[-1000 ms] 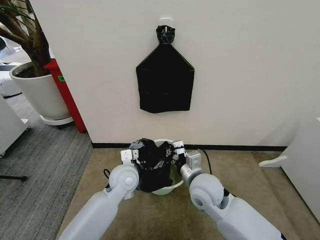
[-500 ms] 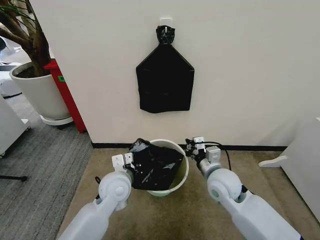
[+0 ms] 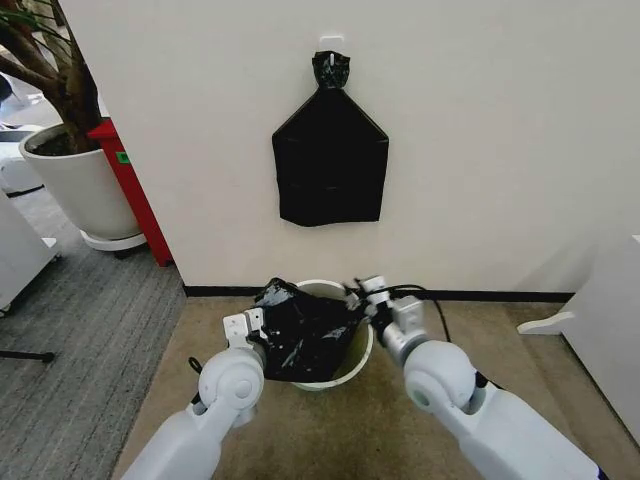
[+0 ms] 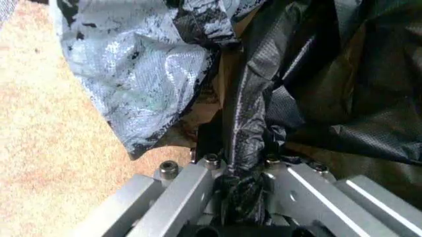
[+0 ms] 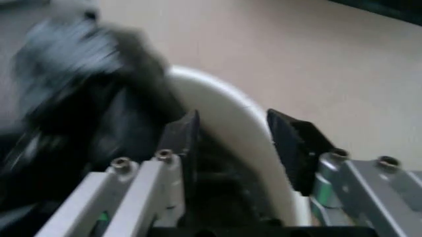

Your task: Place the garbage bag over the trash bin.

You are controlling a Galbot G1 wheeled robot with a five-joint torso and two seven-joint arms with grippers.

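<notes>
Half a second ago the right gripper (image 3: pixel 358 292) stood off to the bin's outer right; now it has swung inward and sits at the rim on that side. Its wrist view shows the jaws parted, one dark pad (image 5: pixel 185 136) inside the wall and the other outside, straddling the white rim without holding anything. The left gripper (image 3: pixel 252 322) has hardly shifted and stays at the bin's left edge, clamped on a twisted pinch of black film, which its wrist view shows running straight up between the jaws.

So the garbage bag (image 3: pixel 305 335) hangs bunched from the left side, draped over that part of the rim and sagging across the mouth of the trash bin (image 3: pixel 352 367). The bin stands on the tan carpet (image 3: pixel 520 360) just before the wall. The bag's free edge lies just to the left of the right gripper, inside the bin, and that is the arm nearer to it. Whether the bin holds anything beneath the plastic I cannot tell. On the wall above hangs a flat black bundle (image 3: pixel 330 160), untouched.
</notes>
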